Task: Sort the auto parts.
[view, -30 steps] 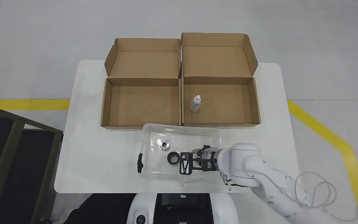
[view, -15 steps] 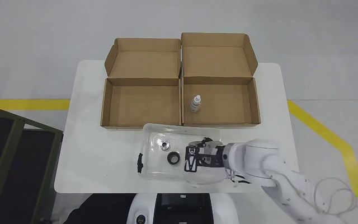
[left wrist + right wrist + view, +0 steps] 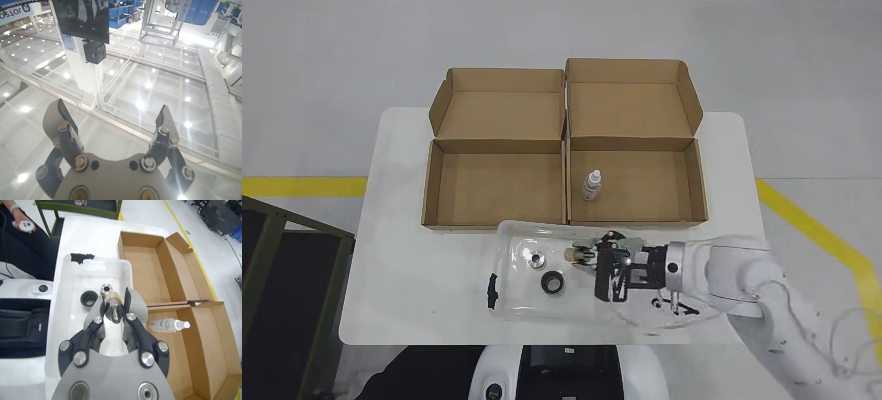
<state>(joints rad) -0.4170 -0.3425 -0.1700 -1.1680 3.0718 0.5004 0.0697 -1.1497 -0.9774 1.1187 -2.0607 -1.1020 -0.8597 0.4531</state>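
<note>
Right wrist view: the right gripper [image 3: 115, 299] is clamped on a metal part [image 3: 112, 309], a silver stud with a pale yellowish band, its threaded end pointing back toward the wrist. The pads press on both sides of the part, which is held over the inside of the clear plastic bin [image 3: 124, 262]. In the top view the bin sits at the 6 o'clock edge of the white table [image 3: 402, 250], and the arm comes into it from about 4 o'clock. Two parts lie loose on the bin floor: a black ring [image 3: 553, 285], and a small silver collet [image 3: 534, 259] at roughly 11 o'clock from the ring, near it but apart. A strip of black tape [image 3: 491, 291] marks the bin's 9 o'clock wall. Two open cardboard boxes stand side by side at 12 o'clock from the bin. The right box [image 3: 672, 200] holds a spray bottle [image 3: 591, 184] standing upright near its 9 o'clock wall, while the left box [image 3: 492, 190] shows bare cardboard. The left gripper [image 3: 111, 103] points up at the ceiling, fingers spread wide apart and holding nothing.
</note>
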